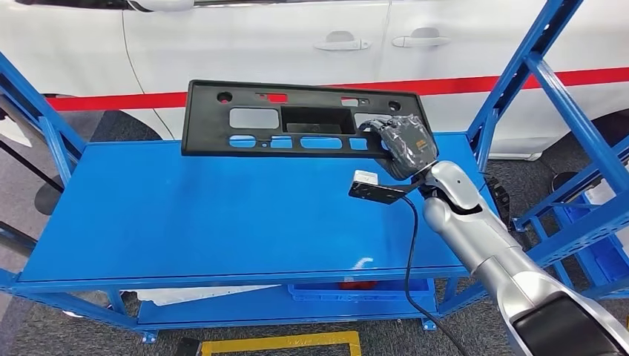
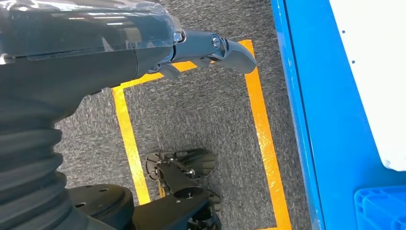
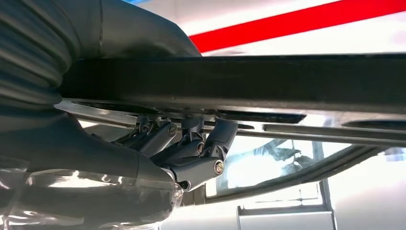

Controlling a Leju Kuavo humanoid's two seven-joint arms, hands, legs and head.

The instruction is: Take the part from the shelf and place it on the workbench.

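The left hand (image 2: 210, 48) hangs beside the shelf (image 2: 335, 120), over grey carpet marked with yellow tape (image 2: 261, 120); its fingers hold nothing and are spread open.

In the head view the blue shelf (image 1: 185, 222) runs across the middle, its top deck wide and flat, with blue uprights at both ends. A white car (image 1: 259, 44) with a red stripe stands behind it.

The part (image 1: 297, 119), a long black plastic panel with several cut-outs, is held up in the air by the right hand above the back of the top deck, leaning slightly away from the robot. Its left end is free.

At the part's right end the right hand (image 1: 404, 144) is clamped on it, palm over the front face. The right wrist view shows dark fingers (image 3: 196, 160) hooked under the part's edge (image 3: 239, 81). The silver arm (image 1: 482, 237) comes up from the lower right, a black cable (image 1: 409, 252) trailing down from the wrist.
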